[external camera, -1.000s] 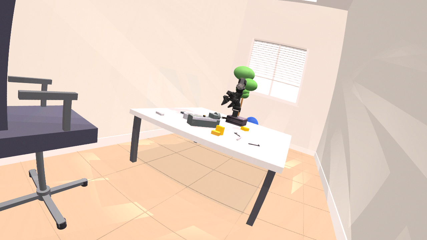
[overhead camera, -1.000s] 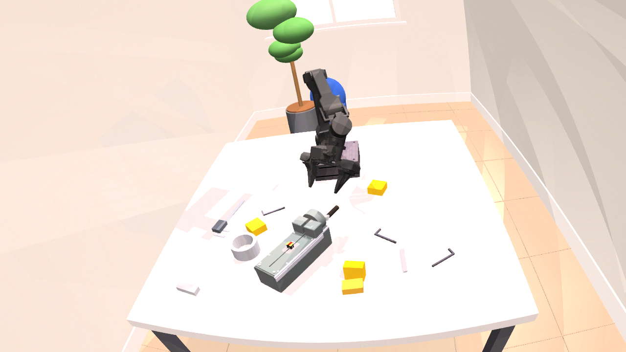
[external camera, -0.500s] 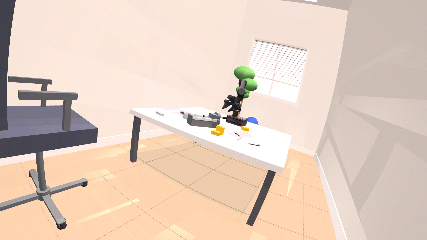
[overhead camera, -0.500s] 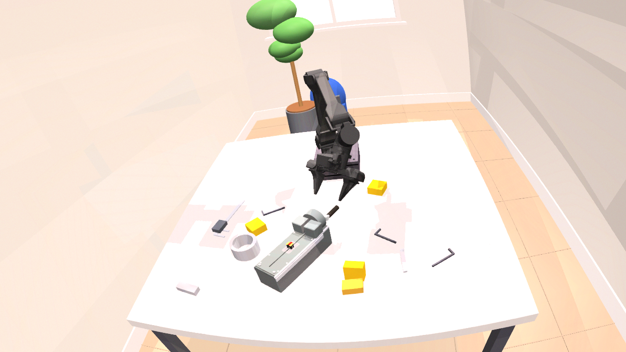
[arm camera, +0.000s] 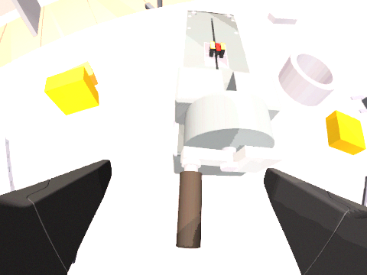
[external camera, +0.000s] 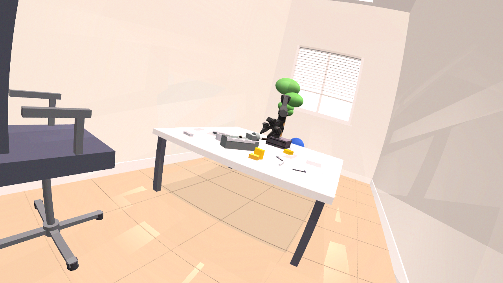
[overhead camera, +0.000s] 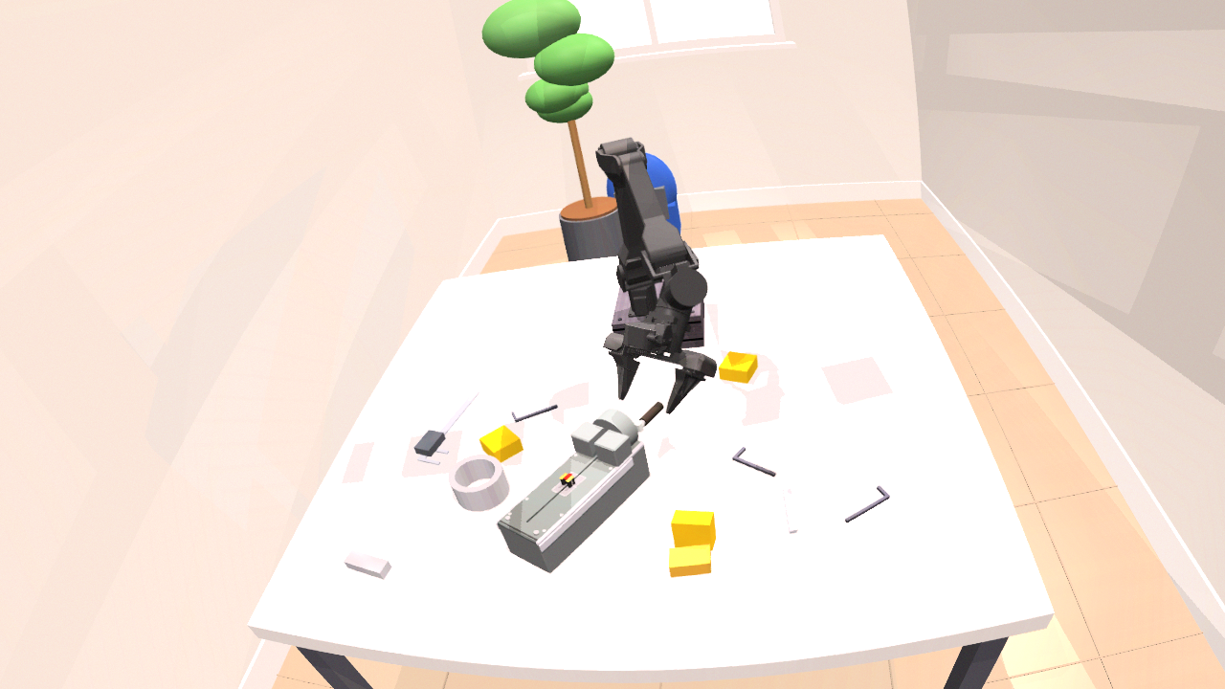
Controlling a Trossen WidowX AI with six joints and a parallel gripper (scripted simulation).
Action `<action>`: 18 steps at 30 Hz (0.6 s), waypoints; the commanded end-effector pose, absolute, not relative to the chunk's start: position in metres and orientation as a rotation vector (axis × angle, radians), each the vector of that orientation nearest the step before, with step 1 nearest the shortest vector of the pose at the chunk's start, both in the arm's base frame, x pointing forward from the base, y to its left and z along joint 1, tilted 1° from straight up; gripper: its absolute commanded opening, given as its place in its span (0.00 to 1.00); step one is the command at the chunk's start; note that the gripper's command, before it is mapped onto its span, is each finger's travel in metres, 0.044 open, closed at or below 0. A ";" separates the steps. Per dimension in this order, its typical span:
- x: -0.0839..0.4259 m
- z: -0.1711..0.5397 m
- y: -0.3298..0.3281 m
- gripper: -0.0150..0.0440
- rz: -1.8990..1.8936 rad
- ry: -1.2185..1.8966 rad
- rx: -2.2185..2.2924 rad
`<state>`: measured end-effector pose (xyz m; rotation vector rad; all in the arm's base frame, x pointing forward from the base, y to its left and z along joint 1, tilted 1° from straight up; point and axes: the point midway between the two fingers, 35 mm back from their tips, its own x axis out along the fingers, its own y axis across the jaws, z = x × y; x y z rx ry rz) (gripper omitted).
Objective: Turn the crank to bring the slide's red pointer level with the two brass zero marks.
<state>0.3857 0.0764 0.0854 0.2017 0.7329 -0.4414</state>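
Observation:
The grey machine (overhead camera: 590,517) (external camera: 239,144) (arm camera: 196,42) lies on the table. Its brown crank handle (overhead camera: 652,414) (arm camera: 189,210) sticks out from a white crank arm (arm camera: 208,156) at the end with the round housing (arm camera: 229,118). The red pointer (arm camera: 218,47) sits at the slot between the two brass marks, one mark (arm camera: 212,45) on its left and the other mark (arm camera: 222,45) on its right; I cannot tell whether it is exactly level. My gripper (overhead camera: 646,404) (external camera: 265,134) (arm camera: 189,172) is open and empty, with its fingers apart on either side of the handle in the wrist view, touching nothing visible.
A pale ring (overhead camera: 478,483) (arm camera: 306,79) and a yellow block (overhead camera: 501,443) (arm camera: 345,133) lie beside the machine. Two more yellow blocks stand together, one of them taller (overhead camera: 693,528). Another yellow block (overhead camera: 738,367) lies near the arm's base. Several dark hex keys lie around.

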 end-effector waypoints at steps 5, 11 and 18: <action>0.386 0.072 0.075 1.00 -0.447 0.734 0.199; 0.386 0.062 0.075 1.00 -0.447 0.734 0.199; 0.386 0.050 0.075 1.00 -0.447 0.734 0.199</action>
